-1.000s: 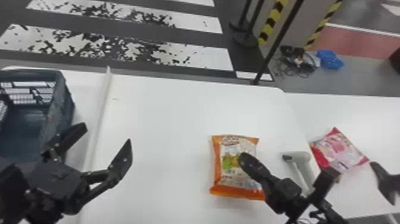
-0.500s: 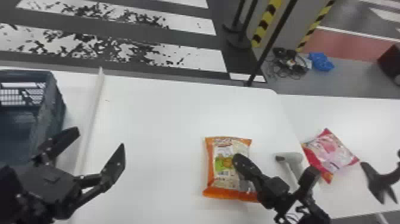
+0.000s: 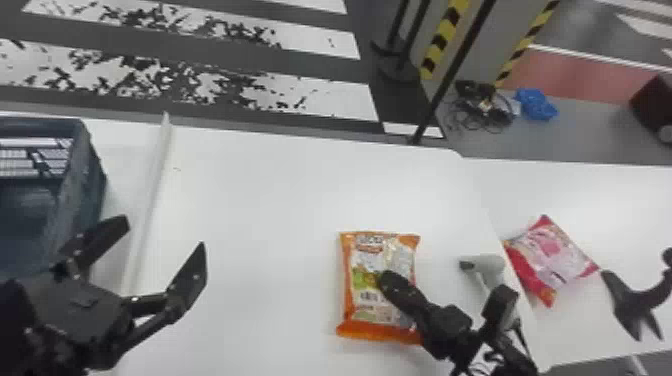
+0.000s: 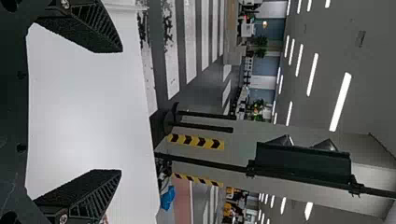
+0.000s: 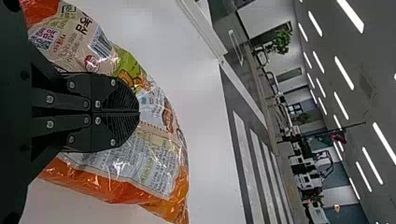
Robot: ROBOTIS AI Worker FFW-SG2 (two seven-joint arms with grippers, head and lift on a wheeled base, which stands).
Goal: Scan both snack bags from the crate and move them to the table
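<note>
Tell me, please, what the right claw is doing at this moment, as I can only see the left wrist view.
Observer: The right claw is closed at the orange snack bag, on or just over its wrapper.

Operator: Thank you; could you also tell me where the crate is?

Observer: In the head view, it stands on the table to the left of that bag.

Operator: And is there anything between the orange snack bag and the pink-red snack bag?

Observer: Yes, a light gray handheld device, probably the scanner, is between them.
</note>
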